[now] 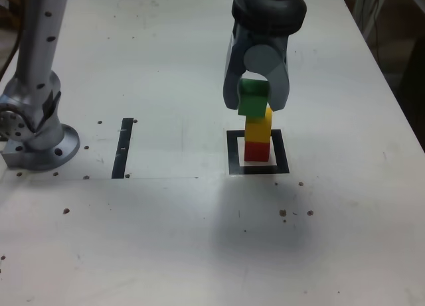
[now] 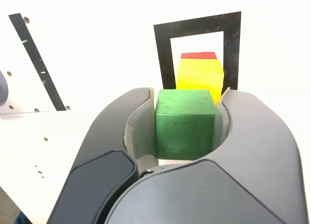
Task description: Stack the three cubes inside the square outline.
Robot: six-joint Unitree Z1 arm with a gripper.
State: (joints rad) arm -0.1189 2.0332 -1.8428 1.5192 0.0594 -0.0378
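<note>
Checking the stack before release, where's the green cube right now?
The green cube is clamped in the gripper, just above the yellow cube, sitting slightly toward the exterior view's left of it.

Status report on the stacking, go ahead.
Tool shut on green cube. Yellow cube on red cube, inside the outline. Green near yellow's top, contact unclear. Nothing in the way.

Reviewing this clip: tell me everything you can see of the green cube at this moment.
The green cube is a small, solid-coloured block with slightly rounded edges and a matte, faintly speckled surface. It is clamped between the gripper jaws, which press on two opposite sides. In the exterior view it sits tilted above the yellow cube, offset toward the exterior view's left and overlapping its top edge; whether they touch is unclear. The yellow cube rests on the red cube inside the square outline.
</note>
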